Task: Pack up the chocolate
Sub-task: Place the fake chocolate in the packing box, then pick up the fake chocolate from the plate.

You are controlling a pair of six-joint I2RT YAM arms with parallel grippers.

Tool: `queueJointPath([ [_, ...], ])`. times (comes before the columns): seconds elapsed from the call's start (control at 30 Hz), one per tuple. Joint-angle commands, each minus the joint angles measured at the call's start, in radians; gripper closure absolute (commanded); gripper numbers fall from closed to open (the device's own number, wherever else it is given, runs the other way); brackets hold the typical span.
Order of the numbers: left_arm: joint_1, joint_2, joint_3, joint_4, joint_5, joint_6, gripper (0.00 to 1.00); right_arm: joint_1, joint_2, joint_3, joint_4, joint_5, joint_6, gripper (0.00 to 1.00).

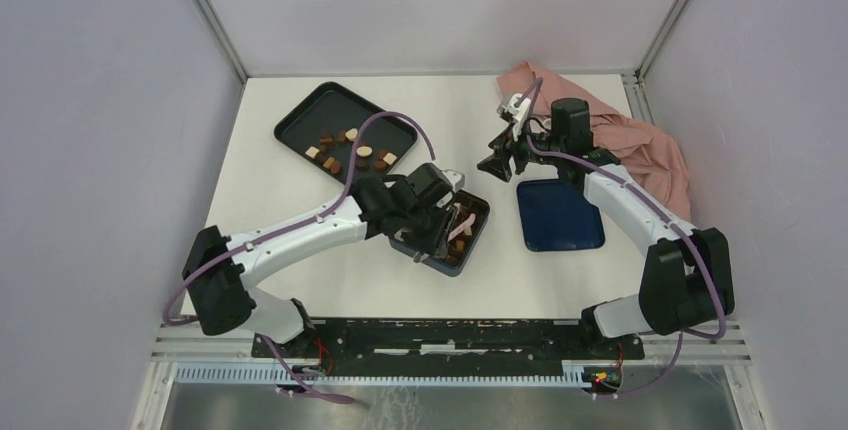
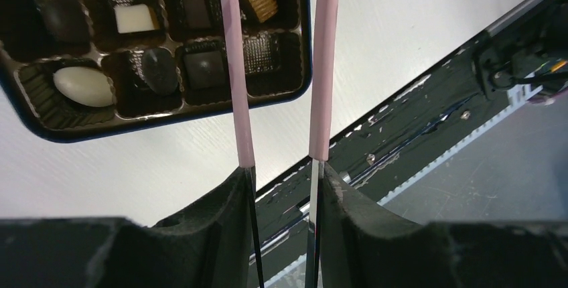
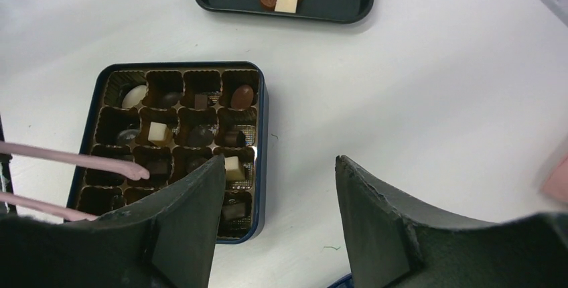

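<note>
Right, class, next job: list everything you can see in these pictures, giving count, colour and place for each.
table: one, white, under everything
black tray: one, black, far left of the table
loose chocolates: several, brown and cream, in the black tray
blue box: one, dark blue with brown cells, centre
packed chocolates: many, dark, brown and cream, in the box's cells
flat blue square: one, dark blue, right of the box
cloth: one, pink, far right corner
tweezers: one pair, pink, tips apart over the box
left gripper: black, closed on the tweezers
right gripper: black, open, empty
</note>
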Motion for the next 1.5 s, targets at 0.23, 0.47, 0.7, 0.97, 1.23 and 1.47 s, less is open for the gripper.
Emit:
queueJointPath([
  [0.23,0.325,-0.117,0.102,0.024,0.066,0.055,0.60,-0.026,-0.073,-0.022,0.057,-0.114,-0.004,0.34],
  [0.47,0.650,-0.042,0.226,-0.044,0.071,0.203,0.60,-0.028,-0.086,-0.022,0.030,-0.139,-0.052,0.34],
  [0.7,0.828,0.109,0.277,-0.056,0.075,0.308,0.60,-0.029,-0.069,-0.013,0.003,-0.160,-0.079,0.34],
  [0.97,0.910,0.269,0.341,-0.059,0.098,0.358,0.61,-0.029,-0.038,-0.005,-0.017,-0.160,-0.096,0.34],
  [1.23,0.940,0.408,0.410,-0.084,0.119,0.387,0.61,-0.028,-0.010,-0.002,-0.024,-0.157,-0.103,0.35],
  [1.47,0.942,0.498,0.481,-0.103,0.098,0.386,0.61,-0.028,0.010,0.003,-0.034,-0.157,-0.112,0.35],
])
